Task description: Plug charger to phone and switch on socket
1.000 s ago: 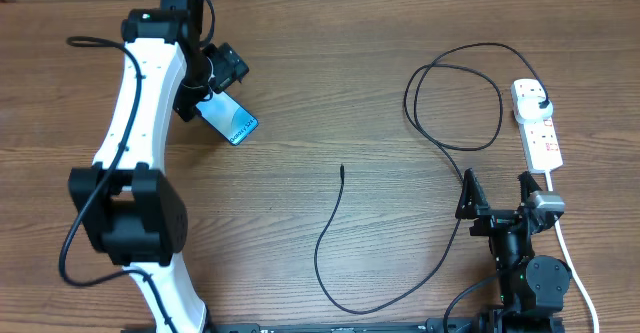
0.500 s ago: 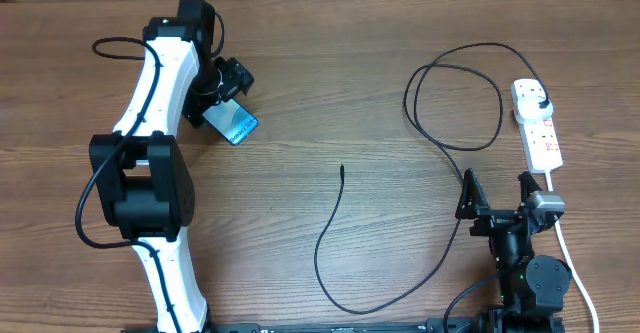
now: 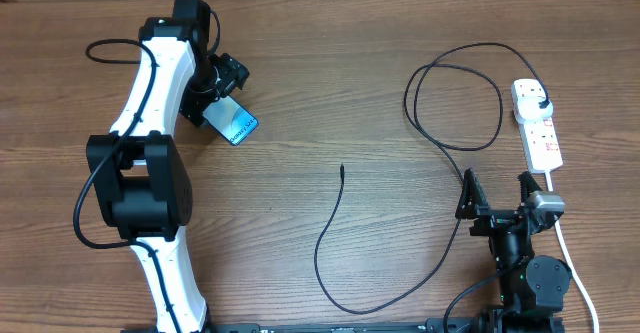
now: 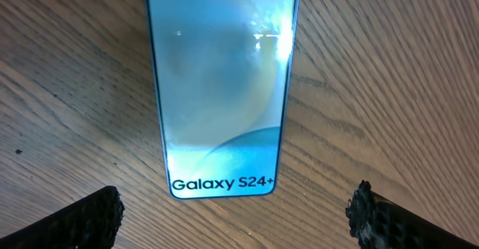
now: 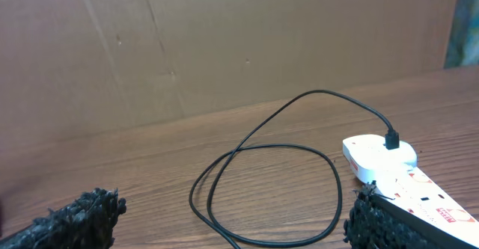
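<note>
Left fingers are standing wide apart, one pad either side of the view, touching nothing. The left gripper is hovering over the near end of the phone, and the gap is wider than the handset. The phone is lying flat on the table, screen up and lit, at the far left.

Right fingers are also spread wide and holding nothing. The right gripper is raised at the near right, well apart from anything it might take.

I am reading this as the opening step: the left arm is lining up on the phone, either to grip it by its long edges or to pin it. Nothing is joined yet.

The charger is trailing loose across the middle of the table. Its connector tip is lying free, well apart from the phone, and its black plug is sitting in the white adapter on the far end of the socket at the far right. I cannot tell whether the switch there is on.

Next move, as I judge it: lowering the left jaws squarely onto the phone's sides without skidding it, then bringing the thin tip to its port, which is calling for a fine pinch and close alignment.
</note>
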`<act>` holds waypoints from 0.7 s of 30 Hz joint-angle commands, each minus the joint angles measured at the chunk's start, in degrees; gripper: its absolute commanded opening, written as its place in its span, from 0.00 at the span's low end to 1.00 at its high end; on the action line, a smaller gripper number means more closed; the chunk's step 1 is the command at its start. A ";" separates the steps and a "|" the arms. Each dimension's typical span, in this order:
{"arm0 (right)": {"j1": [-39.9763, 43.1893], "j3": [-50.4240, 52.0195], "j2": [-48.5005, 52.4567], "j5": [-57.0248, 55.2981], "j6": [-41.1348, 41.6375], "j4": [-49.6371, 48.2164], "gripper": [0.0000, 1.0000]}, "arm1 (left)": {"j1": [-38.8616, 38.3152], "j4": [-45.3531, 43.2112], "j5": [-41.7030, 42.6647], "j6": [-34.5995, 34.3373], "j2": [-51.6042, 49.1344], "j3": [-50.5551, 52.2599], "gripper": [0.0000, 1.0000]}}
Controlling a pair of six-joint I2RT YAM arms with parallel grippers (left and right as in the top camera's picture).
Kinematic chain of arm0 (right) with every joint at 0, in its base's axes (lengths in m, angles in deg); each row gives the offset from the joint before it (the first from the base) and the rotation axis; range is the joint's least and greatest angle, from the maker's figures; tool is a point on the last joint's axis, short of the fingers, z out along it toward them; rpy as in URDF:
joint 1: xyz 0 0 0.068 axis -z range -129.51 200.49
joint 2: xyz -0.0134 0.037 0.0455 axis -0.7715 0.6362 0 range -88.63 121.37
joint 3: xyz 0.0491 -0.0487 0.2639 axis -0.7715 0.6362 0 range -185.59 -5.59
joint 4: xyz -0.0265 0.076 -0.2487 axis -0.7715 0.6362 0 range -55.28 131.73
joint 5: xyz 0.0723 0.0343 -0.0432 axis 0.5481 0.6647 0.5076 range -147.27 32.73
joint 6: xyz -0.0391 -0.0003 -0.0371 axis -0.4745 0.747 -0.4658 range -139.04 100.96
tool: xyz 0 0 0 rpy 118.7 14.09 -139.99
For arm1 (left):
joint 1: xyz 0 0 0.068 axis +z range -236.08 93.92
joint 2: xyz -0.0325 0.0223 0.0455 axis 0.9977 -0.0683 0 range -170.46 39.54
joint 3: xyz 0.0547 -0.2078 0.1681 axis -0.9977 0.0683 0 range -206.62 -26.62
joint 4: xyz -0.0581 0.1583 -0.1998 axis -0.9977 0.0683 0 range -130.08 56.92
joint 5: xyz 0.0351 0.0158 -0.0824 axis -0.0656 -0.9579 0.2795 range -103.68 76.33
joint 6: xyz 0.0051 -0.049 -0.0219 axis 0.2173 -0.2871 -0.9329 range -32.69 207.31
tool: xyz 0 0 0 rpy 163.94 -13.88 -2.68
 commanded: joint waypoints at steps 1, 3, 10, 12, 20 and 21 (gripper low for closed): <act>-0.39 0.61 -0.52 -0.35 -0.22 -0.22 1.00 | 1.01 0.07 0.11 -1.42 -1.38 -1.16 1.00; -0.39 0.59 -0.52 -0.35 -0.22 -0.22 1.00 | 1.18 0.26 0.70 -1.11 -2.67 -1.16 1.00; -0.39 0.61 -0.52 -0.35 -0.22 -0.22 1.00 | 1.14 -0.66 2.75 0.13 -7.61 -1.16 1.00; -0.39 0.61 -0.52 -0.35 -0.22 -0.22 1.00 | 1.14 -0.96 2.62 0.13 -7.69 -1.16 1.00; -0.39 0.61 -0.52 -0.35 -0.24 -0.22 1.00 | 1.14 -1.86 0.13 0.15 -7.72 -1.14 1.00; -0.39 0.59 -0.52 -0.35 -0.22 -0.22 1.00 | 1.14 -1.86 -0.39 0.17 -7.74 -1.14 1.00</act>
